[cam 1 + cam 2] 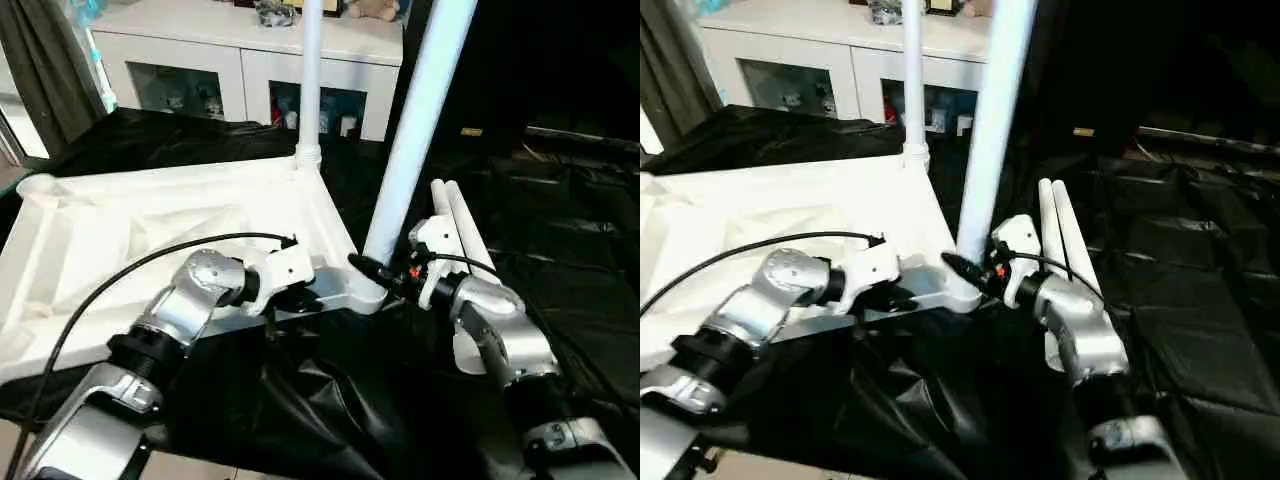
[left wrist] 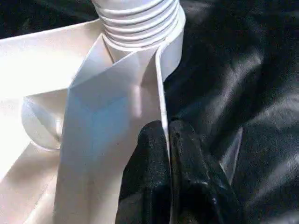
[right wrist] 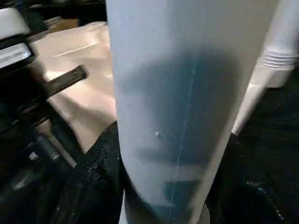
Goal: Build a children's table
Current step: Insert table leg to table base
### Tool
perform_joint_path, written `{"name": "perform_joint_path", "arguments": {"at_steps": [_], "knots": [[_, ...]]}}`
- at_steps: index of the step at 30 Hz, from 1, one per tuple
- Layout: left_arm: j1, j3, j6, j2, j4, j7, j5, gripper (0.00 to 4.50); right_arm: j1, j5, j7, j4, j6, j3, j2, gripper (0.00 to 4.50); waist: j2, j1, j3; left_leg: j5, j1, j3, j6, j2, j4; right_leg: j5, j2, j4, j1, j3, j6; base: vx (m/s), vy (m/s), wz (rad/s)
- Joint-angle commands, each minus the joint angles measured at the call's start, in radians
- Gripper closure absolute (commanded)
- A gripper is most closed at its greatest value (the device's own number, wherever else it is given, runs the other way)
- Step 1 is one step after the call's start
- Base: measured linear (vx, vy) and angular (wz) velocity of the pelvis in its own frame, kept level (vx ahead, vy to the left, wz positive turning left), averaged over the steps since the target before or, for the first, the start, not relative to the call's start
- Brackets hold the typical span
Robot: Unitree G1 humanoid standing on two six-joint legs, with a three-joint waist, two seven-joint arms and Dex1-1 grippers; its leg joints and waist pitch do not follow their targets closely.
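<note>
Tabletop (image 1: 150, 230) lies underside up. Left gripper (image 2: 167, 140) pinches its edge wall; right gripper (image 1: 368, 268) grasps the near-corner leg (image 1: 415, 130), which leans to the right.

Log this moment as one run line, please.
left tool: pinching tabletop rim | right tool: around near leg | far leg: seated

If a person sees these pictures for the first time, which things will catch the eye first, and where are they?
First, two white legs stand up from the overturned white tabletop on the black sheeting: the near leg leans at the front corner with the right gripper around its base, and the far leg is upright at the back corner. The left gripper pinches the tabletop's front edge, and two spare legs lie beside the right arm.
</note>
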Motion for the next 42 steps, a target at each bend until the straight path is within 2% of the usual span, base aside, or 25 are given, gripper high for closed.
{"name": "perform_joint_path", "arguments": {"at_steps": [1, 4, 7, 8, 9, 10, 13, 17, 21, 22, 25, 27, 29, 31, 33, 35, 36, 37, 40, 42], "knots": [[0.011, -0.036, -0.029, 0.018, -0.022, -0.054, 0.014, 4.50, 0.042, -0.064, 0.038, 0.107, 0.074, 0.064, -0.021, 2.62, 0.007, 0.003, -0.043, -0.341, -0.008, 0.011, 0.030, 0.000, -0.067, -0.433, -0.064, -0.087, 0.040, 0.038, -0.126, 0.000, 0.000, 0.00], [0.014, -0.042, -0.044, 0.030, -0.035, -0.084, 0.010, 4.50, 0.035, -0.071, 0.071, 0.124, 0.059, 0.073, -0.033, 2.62, 0.007, 0.002, -0.044, -0.333, -0.008, 0.012, 0.026, 0.001, -0.068, -0.402, -0.064, -0.081, 0.043, 0.038, -0.144, 0.000, 0.000, 0.00], [0.034, -0.058, -0.078, 0.068, -0.084, -0.179, -0.016, 4.50, 0.034, -0.068, 0.127, 0.143, 0.019, 0.080, -0.047, 2.62, 0.006, 0.003, -0.043, -0.340, -0.007, 0.013, 0.026, 0.001, -0.068, -0.415, -0.064, -0.082, 0.042, 0.038, -0.142, 0.000, 0.000, 0.00], [0.048, -0.067, -0.081, 0.091, -0.117, -0.236, -0.037, 4.50, 0.041, -0.062, 0.165, 0.141, 0.003, 0.087, -0.054, 2.62, 0.009, 0.004, -0.046, -0.340, -0.008, 0.010, 0.027, 0.005, -0.070, -0.408, -0.069, -0.080, 0.045, 0.039, -0.146, 0.000, 0.000, 0.00], [0.048, -0.067, -0.081, 0.091, -0.117, -0.236, -0.037, 4.50, 0.041, -0.062, 0.165, 0.141, 0.003, 0.087, -0.054, 2.62, 0.009, 0.002, -0.045, -0.336, -0.009, 0.011, 0.028, 0.005, -0.070, -0.398, -0.067, -0.079, 0.045, 0.039, -0.149, 0.000, 0.000, 0.00], [0.051, -0.067, -0.075, 0.096, -0.126, -0.248, -0.042, 4.50, 0.046, -0.058, 0.181, 0.135, 0.004, 0.090, -0.055, 2.62, 0.013, 0.001, -0.044, -0.342, -0.004, 0.012, 0.027, 0.006, -0.070, -0.386, -0.064, -0.080, 0.041, 0.040, -0.157, 0.000, 0.000, 0.00], [0.053, -0.064, -0.068, 0.098, -0.133, -0.251, -0.044, 4.50, 0.053, -0.056, 0.197, 0.124, 0.000, 0.094, -0.053, 2.62, 0.015, 0.002, -0.043, -0.351, -0.002, 0.013, 0.017, 0.005, -0.071, -0.368, -0.060, -0.077, 0.042, 0.039, -0.168, 0.000, 0.000, 0.00], [0.043, -0.055, -0.059, 0.088, -0.114, -0.210, -0.030, 4.50, 0.051, -0.060, 0.197, 0.140, -0.012, 0.093, -0.044, 2.62, 0.011, 0.002, -0.044, -0.362, -0.001, 0.013, 0.013, 0.004, -0.071, -0.388, -0.062, -0.079, 0.042, 0.040, -0.162, 0.000, 0.000, 0.00], [0.019, -0.039, -0.033, 0.074, -0.079, -0.142, -0.012, 4.50, 0.041, -0.061, 0.192, 0.169, -0.029, 0.091, -0.034, 2.62, 0.012, 0.004, -0.042, -0.371, 0.001, 0.013, 0.013, 0.003, -0.071, -0.414, -0.062, -0.082, 0.040, 0.039, -0.157, 0.000, 0.000, 0.00], [0.016, -0.035, -0.026, 0.072, -0.077, -0.142, -0.016, 4.50, 0.037, -0.059, 0.188, 0.175, -0.030, 0.087, -0.029, 2.62, 0.012, 0.003, -0.039, -0.396, 0.004, 0.012, 0.013, 0.002, -0.071, -0.467, -0.062, -0.088, 0.037, 0.037, -0.143, 0.000, 0.000, 0.00], [0.017, -0.034, -0.020, 0.074, -0.084, -0.152, -0.021, 4.50, 0.033, -0.060, 0.186, 0.180, -0.031, 0.086, -0.027, 2.62, 0.011, 0.003, -0.038, -0.419, 0.007, 0.008, 0.013, 0.001, -0.070, -0.542, -0.066, -0.098, 0.034, 0.035, -0.115, 0.000, 0.000, 0.00], [0.018, -0.033, -0.016, 0.075, -0.088, -0.155, -0.021, 4.50, 0.028, -0.061, 0.186, 0.187, -0.034, 0.085, -0.026, 2.62, 0.012, 0.003, -0.039, -0.417, 0.006, 0.007, 0.014, 0.002, -0.071, -0.537, -0.066, -0.097, 0.033, 0.035, -0.112, 0.000, 0.000, 0.00], [0.018, -0.031, -0.015, 0.074, -0.088, -0.153, -0.021, 4.50, 0.022, -0.063, 0.178, 0.194, -0.037, 0.083, -0.024, 2.62, 0.011, 0.004, -0.041, -0.402, 0.004, 0.007, 0.015, 0.003, -0.072, -0.494, -0.064, -0.092, 0.035, 0.037, -0.124, 0.000, 0.000, 0.00], [0.019, -0.027, -0.006, 0.071, -0.087, -0.144, -0.019, 4.50, 0.007, -0.068, 0.134, 0.223, -0.042, 0.071, -0.016, 2.62, 0.010, 0.001, -0.041, -0.403, 0.002, 0.008, 0.014, 0.003, -0.072, -0.483, -0.064, -0.089, 0.035, 0.037, -0.133, 0.000, 0.000, 0.00], [0.014, -0.015, 0.024, 0.059, -0.082, -0.114, -0.017, 4.50, -0.036, -0.082, -0.003, 0.300, -0.052, 0.034, 0.006, 2.62, 0.012, -0.003, -0.038, -0.418, 0.004, 0.007, 0.007, 0.002, -0.072, -0.507, -0.064, -0.092, 0.032, 0.035, -0.132, 0.000, 0.000, 0.00], [-0.001, 0.002, 0.060, 0.039, -0.065, -0.058, -0.010, 4.50, -0.077, -0.086, -0.138, 0.362, -0.061, -0.003, 0.029, 2.62, 0.013, -0.017, -0.034, -0.440, 0.003, 0.002, -0.010, -0.004, -0.072, -0.589, -0.065, -0.099, 0.031, 0.027, -0.102, 0.000, 0.000, 0.00], [-0.006, 0.008, 0.072, 0.032, -0.057, -0.039, -0.008, 4.50, -0.088, -0.084, -0.174, 0.377, -0.063, -0.015, 0.035, 2.62, 0.014, -0.017, -0.034, -0.452, 0.008, 0.000, -0.011, -0.005, -0.070, -0.618, -0.066, -0.105, 0.028, 0.024, -0.093, 0.000, 0.000, 0.00], [-0.018, 0.019, 0.096, 0.020, -0.044, -0.001, -0.001, 4.50, -0.111, -0.074, -0.247, 0.403, -0.057, -0.039, 0.054, 2.62, 0.010, -0.023, -0.035, -0.457, 0.010, 0.000, -0.008, -0.007, -0.066, -0.640, -0.067, -0.110, 0.026, 0.022, -0.081, 0.000, 0.000, 0.00], [-0.047, 0.047, 0.172, -0.010, -0.017, 0.109, 0.020, 4.50, -0.155, -0.056, -0.396, 0.445, -0.052, -0.079, 0.103, 2.62, 0.015, -0.030, -0.038, -0.452, 0.005, -0.004, -0.006, -0.005, -0.069, -0.619, -0.068, -0.110, 0.029, 0.018, -0.083, 0.000, 0.000, 0.00], [-0.064, 0.069, 0.236, -0.034, 0.001, 0.190, 0.032, 4.50, -0.177, -0.061, -0.489, 0.472, -0.054, -0.089, 0.131, 2.62, 0.016, -0.032, -0.035, -0.459, 0.005, -0.003, -0.007, -0.006, -0.068, -0.613, -0.065, -0.111, 0.026, 0.016, -0.085, 0.000, 0.000, 0.00]]}}
